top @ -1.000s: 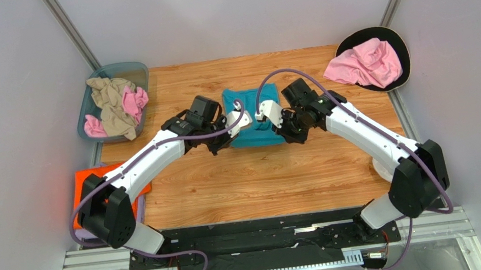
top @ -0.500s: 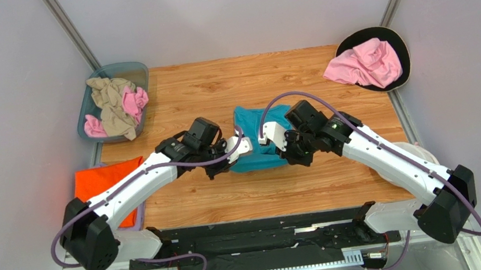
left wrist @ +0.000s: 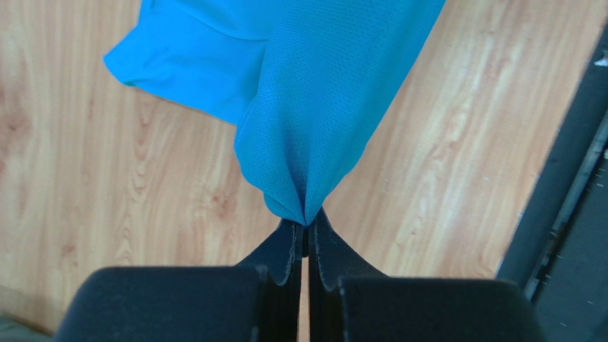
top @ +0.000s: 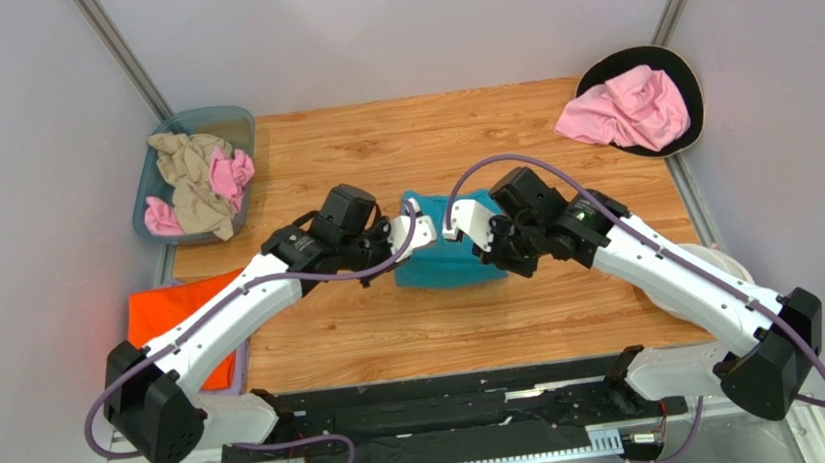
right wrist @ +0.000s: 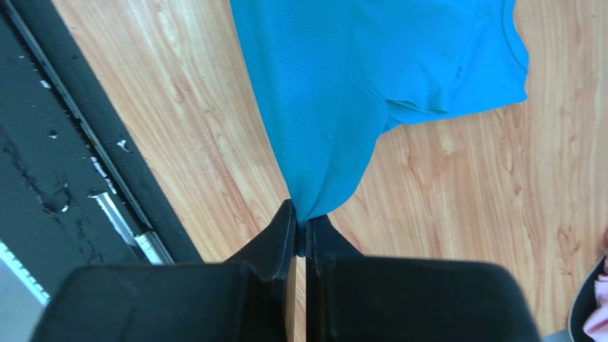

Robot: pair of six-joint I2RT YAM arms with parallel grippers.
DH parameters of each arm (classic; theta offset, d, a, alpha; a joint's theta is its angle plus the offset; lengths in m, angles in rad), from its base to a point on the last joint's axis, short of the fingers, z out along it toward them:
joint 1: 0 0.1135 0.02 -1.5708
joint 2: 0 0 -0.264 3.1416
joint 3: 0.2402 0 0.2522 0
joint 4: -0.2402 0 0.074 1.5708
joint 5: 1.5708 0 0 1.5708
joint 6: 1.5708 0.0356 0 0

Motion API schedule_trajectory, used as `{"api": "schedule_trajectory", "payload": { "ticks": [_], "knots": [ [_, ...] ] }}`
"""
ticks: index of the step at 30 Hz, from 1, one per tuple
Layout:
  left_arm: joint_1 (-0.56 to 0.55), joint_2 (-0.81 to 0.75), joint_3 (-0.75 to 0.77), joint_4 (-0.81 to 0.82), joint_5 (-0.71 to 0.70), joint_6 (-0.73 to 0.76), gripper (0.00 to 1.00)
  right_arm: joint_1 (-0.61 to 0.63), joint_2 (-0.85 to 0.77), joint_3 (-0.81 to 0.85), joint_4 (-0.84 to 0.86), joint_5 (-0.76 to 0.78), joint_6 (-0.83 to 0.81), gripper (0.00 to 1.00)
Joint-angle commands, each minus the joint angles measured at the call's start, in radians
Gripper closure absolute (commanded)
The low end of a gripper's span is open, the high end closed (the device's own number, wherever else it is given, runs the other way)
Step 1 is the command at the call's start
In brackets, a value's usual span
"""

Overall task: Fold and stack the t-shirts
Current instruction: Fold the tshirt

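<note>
Teal tee point(top: 448, 265): mid-table, between the two grippers, a bit nearer the arm bases than the far edge. Compact, folded bundle seen from above, roughly squarish.
Teal tee, fabric: plain single colour, bright teal-blue, fine mesh knit clear in both wrist views. No print.
Teal tee, L corner point(left wrist: 314, 92): cloth drawn to a tight point at the fingertips, soft creases fanning away from the pinch. A lower layer w/ a stitched hem sticks out to one side over the wood.
Teal tee, R corner point(right wrist: 342, 85): same look, cloth narrows to a point at the tips. Short sleeve w/ seam and hem fans out beside it.
Teal tee, contact: near corners held up. Can't tell how much of the rest lies on the table.
Left gripper point(left wrist: 305, 228): fingers closed, pinching the tee's corner. Top view puts it at the tee's left side point(top: 404, 242).
Right gripper point(right wrist: 300, 226): fingers closed, pinching the other corner, at the tee's right side point(top: 465, 228).
Table point(top: 394, 330): light wood grain, black rail along near edge.
Orange tee point(top: 171, 314): flat, off table's left edge, partly under the left arm.
Bin point(top: 238, 121): far left corner, holds a crumpled beige tee point(top: 188, 171) and a bin pink tee point(top: 234, 174).
Black dish point(top: 646, 55): far right corner, a crumpled pink tee point(top: 623, 108) heaped on it.
</note>
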Motion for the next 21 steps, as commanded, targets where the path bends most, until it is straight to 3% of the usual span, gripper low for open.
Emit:
{"api": "schedule_trajectory", "payload": {
  "ticks": [1,21],
  "knots": [
    [0.015,0.075,0.062,0.092,-0.058,0.063,1.0,-0.018,0.037,0.053,0.033,0.073,-0.037,1.0],
    [0.117,0.347,0.206,0.254,-0.055,0.112,1.0,-0.262,0.301,0.245,0.102,-0.051,-0.171,1.0]
  ]
}}
